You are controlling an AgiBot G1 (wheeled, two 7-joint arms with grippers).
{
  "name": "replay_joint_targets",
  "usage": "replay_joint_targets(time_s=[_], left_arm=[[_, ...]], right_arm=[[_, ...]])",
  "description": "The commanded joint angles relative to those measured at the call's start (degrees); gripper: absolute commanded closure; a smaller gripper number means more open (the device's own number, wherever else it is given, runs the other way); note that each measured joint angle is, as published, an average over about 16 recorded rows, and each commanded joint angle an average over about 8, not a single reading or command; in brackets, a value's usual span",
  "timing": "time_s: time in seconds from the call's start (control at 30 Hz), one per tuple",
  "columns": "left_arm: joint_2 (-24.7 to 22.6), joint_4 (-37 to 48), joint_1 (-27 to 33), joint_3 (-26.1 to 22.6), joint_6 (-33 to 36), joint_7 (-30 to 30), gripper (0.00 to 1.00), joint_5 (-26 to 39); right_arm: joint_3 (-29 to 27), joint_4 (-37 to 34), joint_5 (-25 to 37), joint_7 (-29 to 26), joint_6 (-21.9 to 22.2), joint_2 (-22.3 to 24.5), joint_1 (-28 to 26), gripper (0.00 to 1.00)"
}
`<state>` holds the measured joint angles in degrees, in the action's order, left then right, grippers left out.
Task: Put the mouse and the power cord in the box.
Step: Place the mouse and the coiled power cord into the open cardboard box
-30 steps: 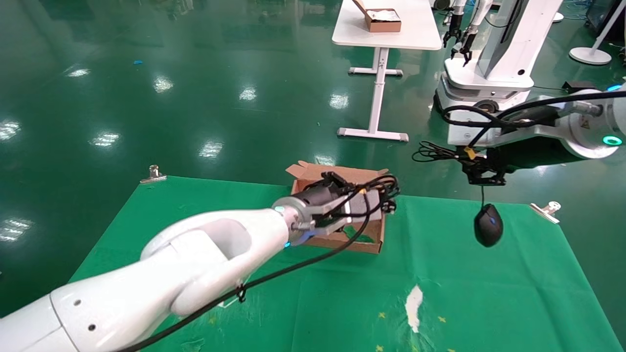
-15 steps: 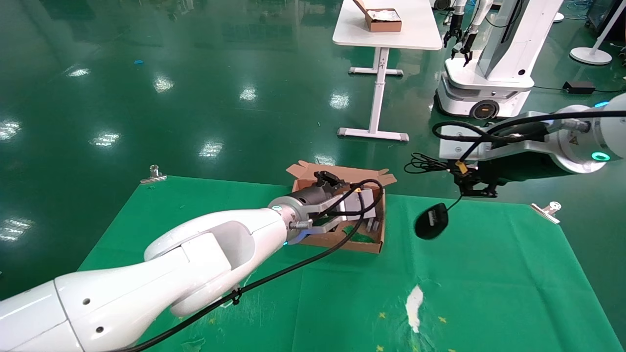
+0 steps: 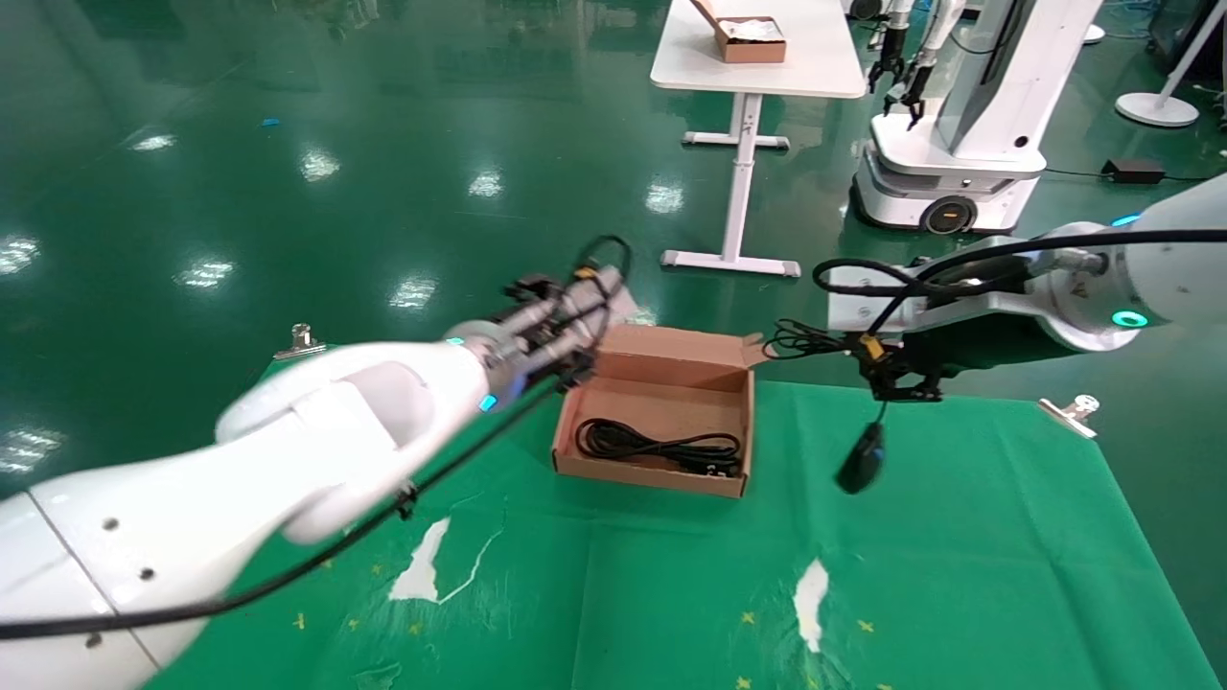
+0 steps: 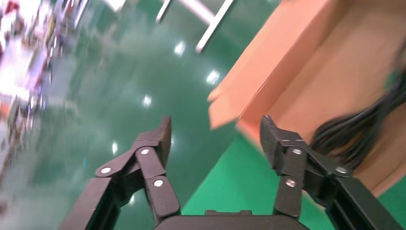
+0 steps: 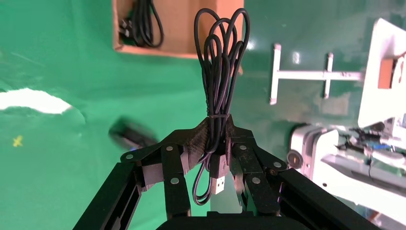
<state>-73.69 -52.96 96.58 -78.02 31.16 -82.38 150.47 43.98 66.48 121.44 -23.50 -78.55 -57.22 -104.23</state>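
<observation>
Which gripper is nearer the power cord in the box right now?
Left. The left gripper hangs open over the box's far-left corner, just off the power cord. The right gripper holds the mouse cable beyond the box's right side.

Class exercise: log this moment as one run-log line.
power cord: in box | left gripper: open, empty | right gripper: shut on mouse cable; mouse dangling beside box

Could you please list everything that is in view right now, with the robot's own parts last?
box: one, brown, open, on the green mat.
power cord: one, black, coiled inside the box.
mouse: one, black, dangling right of the box.
green mat: one, covering the table.
clips: two, silver, at the mat's far corners.
white table: one, far off.
other robot: one, white, beside it.
left gripper: jaws open, beside the box lid.
right gripper: shut on the mouse's bundled cable.
</observation>
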Motion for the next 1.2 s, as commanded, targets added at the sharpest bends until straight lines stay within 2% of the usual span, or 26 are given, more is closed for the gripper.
replay_joint_targets(time_s=[0.03,0.2,0.33,0.57,0.8,0.93,1.07,1.2], left_arm=[[1.0,0.4,0.4,0.7,1.4,-2.3,0.00,0.0],[9.4,-4.5,0.7,1.9,3.1,-3.7,0.00,0.7],[12.7,-6.2,0.7,2.5,3.3,-4.4,0.00,1.3],[13.2,-7.1,0.4,2.7,3.5,-4.8,0.00,1.7],[13.2,-7.3,0.4,2.8,3.7,-5.1,0.00,2.0],[13.3,-7.4,0.3,2.8,3.8,-5.1,0.00,2.1],[13.3,-7.4,0.3,2.8,3.8,-5.2,0.00,2.2],[13.3,-7.5,0.3,2.8,3.8,-5.2,0.00,2.2]], right_arm=[[0.1,-0.6,-0.4,0.6,0.2,-0.7,0.0,1.00],[0.5,-6.9,-1.6,6.1,3.0,-5.0,-1.3,1.00],[0.7,-13.1,-2.8,11.5,5.0,-8.5,-2.9,1.00],[0.8,-24.9,-4.8,20.4,9.1,-14.5,-4.7,1.00],[1.5,-35.4,-8.2,30.3,16.2,-20.5,-4.9,1.00],[3.2,-36.7,-12.0,34.0,23.0,-21.3,-2.6,1.00],[6.4,-35.7,-15.8,35.0,30.2,-21.5,0.3,1.00],[10.3,-35.5,-19.2,34.7,34.2,-21.5,2.6,1.00]])
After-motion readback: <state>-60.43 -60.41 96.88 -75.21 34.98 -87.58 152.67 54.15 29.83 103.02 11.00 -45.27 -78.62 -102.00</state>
